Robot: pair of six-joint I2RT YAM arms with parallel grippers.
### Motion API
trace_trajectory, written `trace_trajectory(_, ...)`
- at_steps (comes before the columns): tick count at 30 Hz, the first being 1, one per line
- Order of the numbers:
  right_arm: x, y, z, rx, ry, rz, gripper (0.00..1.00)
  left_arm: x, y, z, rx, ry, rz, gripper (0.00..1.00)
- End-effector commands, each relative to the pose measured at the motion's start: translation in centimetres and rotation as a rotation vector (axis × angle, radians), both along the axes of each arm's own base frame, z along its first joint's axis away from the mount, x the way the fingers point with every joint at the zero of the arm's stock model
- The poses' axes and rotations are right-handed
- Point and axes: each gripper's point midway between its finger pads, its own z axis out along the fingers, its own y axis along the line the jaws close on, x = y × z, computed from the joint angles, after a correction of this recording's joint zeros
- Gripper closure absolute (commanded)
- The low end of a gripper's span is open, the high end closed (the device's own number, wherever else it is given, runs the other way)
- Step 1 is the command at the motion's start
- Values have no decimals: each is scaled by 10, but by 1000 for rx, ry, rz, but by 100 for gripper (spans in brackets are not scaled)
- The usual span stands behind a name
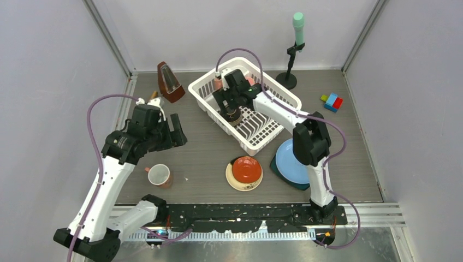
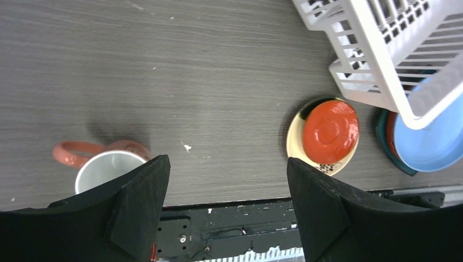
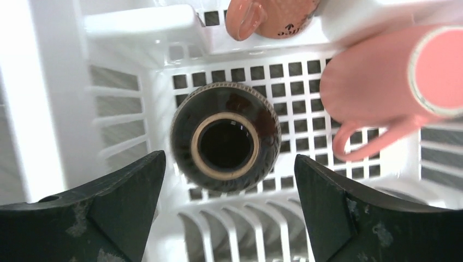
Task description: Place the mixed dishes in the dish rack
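Right claw (image 3: 228, 158) wide open above bowl (image 3: 225, 143), which sits upside down inside rack (image 1: 207, 90), presumably to drain. Left claw (image 2: 228, 164) wide too, near mug (image 2: 104, 166) outside rack: probably next.

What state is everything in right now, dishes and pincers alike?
Brown bowl, upside down in the rack.
Two pink mugs, in the rack, one lying sideways.
Third mug, out on the table.
Red saucer, stacked on the cream saucer, on the table.
Blue plate, stacked on the teal plate.
Left pincer, open, empty.
Right pincer, open above the bowl.
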Motion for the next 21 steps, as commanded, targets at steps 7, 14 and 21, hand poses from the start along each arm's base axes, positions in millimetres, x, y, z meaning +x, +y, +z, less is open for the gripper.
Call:
trace_trajectory(7, -58, -3, 71, 290, 155, -42, 31, -19, 26, 2, 29, 25, 158, 19)
trace_trajectory(14, -70, -7, 36, 294, 247, -111, 35, -38, 55, -18, 117, 113, 327, 21)
trace_trajectory(21, -56, -7, 3, 271, 230, -147, 41, -47, 55, -49, 81, 145, 372, 23)
